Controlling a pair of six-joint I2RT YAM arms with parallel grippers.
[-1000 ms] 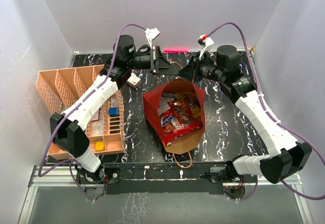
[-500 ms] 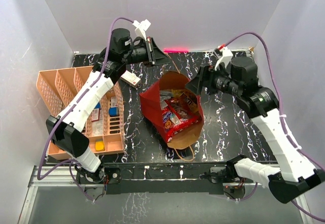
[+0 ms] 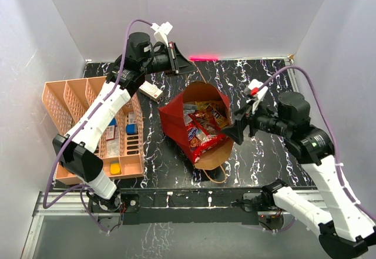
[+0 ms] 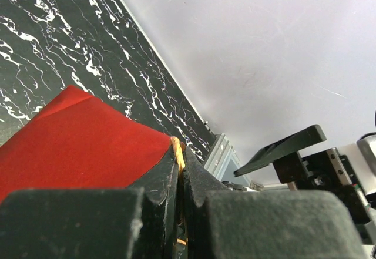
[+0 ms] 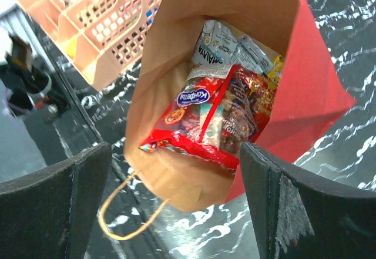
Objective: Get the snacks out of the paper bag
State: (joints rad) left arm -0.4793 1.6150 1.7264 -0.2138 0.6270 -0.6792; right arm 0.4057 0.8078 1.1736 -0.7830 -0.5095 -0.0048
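Note:
The red paper bag (image 3: 174, 117) lies open on the black marble table, its brown inside (image 5: 170, 47) facing up. The snacks (image 3: 204, 134) fill it: a large red packet (image 5: 217, 118) on top, silver and yellow wrappers behind. My left gripper (image 3: 176, 60) hangs high at the back, shut on the bag's thin cord handle (image 4: 176, 151), the red bag wall (image 4: 82, 147) just below it. My right gripper (image 3: 236, 131) hovers at the bag's right side, open, its fingers (image 5: 305, 200) wide apart over the bag mouth. The near handle (image 5: 126, 212) hangs loose.
A peach slotted tray (image 3: 64, 100) stands at the left, with a blue block (image 3: 131, 128) and a yellow block (image 3: 115, 168) in it. A small white box (image 3: 154, 91) lies beside it. White walls close in the table on three sides.
My right gripper has opened and swung from the bag's far rim to its near right side. The left gripper moved sideways with the handle, and the bag shifted a little left.

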